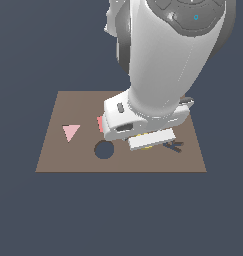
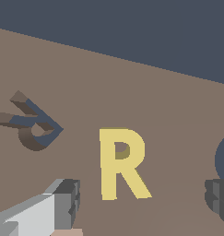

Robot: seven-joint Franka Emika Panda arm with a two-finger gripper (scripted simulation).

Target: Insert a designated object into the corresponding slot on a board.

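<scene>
Your claw (image 2: 141, 200) hangs wide open, holding nothing, with one finger on each side of the yellow R (image 2: 121, 162). The R lies flat on the board (image 2: 132, 92), near the R-shaped slot (image 2: 32, 126).

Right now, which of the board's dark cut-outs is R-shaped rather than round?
The slot, seen beside the yellow R in the wrist view. It has angled legs and a loop; the round hole is a plain circle.
</scene>
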